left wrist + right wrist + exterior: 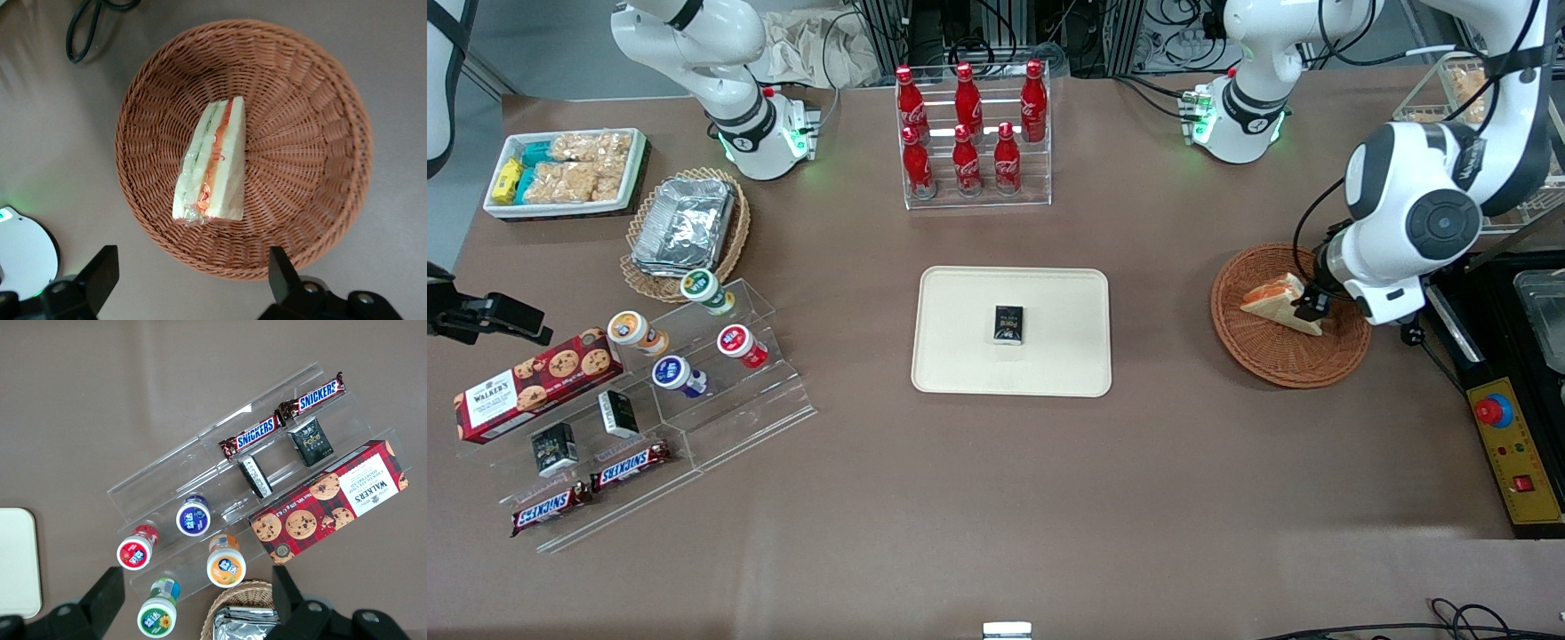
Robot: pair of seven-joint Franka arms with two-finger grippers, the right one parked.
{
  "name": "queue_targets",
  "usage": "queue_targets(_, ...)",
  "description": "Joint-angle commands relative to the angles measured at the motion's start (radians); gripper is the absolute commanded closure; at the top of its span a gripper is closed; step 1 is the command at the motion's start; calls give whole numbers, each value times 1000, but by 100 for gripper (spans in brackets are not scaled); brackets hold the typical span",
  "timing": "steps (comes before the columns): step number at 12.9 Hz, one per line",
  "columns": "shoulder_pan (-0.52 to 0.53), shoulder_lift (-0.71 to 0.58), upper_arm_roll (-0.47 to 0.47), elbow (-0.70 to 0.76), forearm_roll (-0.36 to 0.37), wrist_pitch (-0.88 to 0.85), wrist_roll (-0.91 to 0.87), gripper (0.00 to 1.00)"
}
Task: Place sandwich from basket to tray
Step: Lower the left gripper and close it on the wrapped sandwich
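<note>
Table: brown cloth covered the whole top, with plenty of bare surface between the tray and the basket.
Gripper: the left arm's gripper hung right over the basket, fingers spread wide and holding nothing. In the front view it sat high over the sandwich, well clear of it.
Sandwich: the sandwich lay inside the basket directly under the gripper, filling edge up, in clear wrap, roughly between the two fingers.
Basket: the basket had open weave all round the sandwich, more on one side than the other. Its rim sat close to the black-and-yellow control box at the working arm's end.
Tray: the tray lay well apart from the gripper, toward the parked arm's end. A small dark box sat near its middle, bare cream all round it.
Bottle rack: the red bottles stood farther from the front camera than the tray, off the straight line between basket and tray.
Hidden bits: the arm's wrist covered part of the basket in the front view. A black cable ran out of shot just beside the basket.
</note>
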Motion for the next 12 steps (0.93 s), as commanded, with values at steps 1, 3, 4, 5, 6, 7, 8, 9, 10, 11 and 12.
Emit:
queue_targets(1, 42, -5, -7, -89, 16, 105, -22, 0)
queue_targets(3, 55, -5, -7, -144, 16, 195, -22, 0)
queue_targets(4, 55, -2, -7, -172, 16, 238, -22, 0)
queue_targets(5, 56, -2, -5, -207, 16, 287, -22, 0)
queue_targets(6, 56, -2, -4, -238, 14, 330, -23, 0)
queue_targets(7, 56, 7, -4, -253, 14, 361, -23, 0)
queue_targets(8, 56, 24, -2, -259, 14, 381, -22, 0)
queue_targets(9, 56, 42, -4, -261, 14, 402, -20, 2)
queue_targets(10, 56, 56, -2, -261, 16, 418, -20, 13)
queue_targets(11, 56, 70, -2, -260, 16, 433, -20, 45)
queue_targets(12, 56, 78, -2, -258, 14, 445, -22, 99)
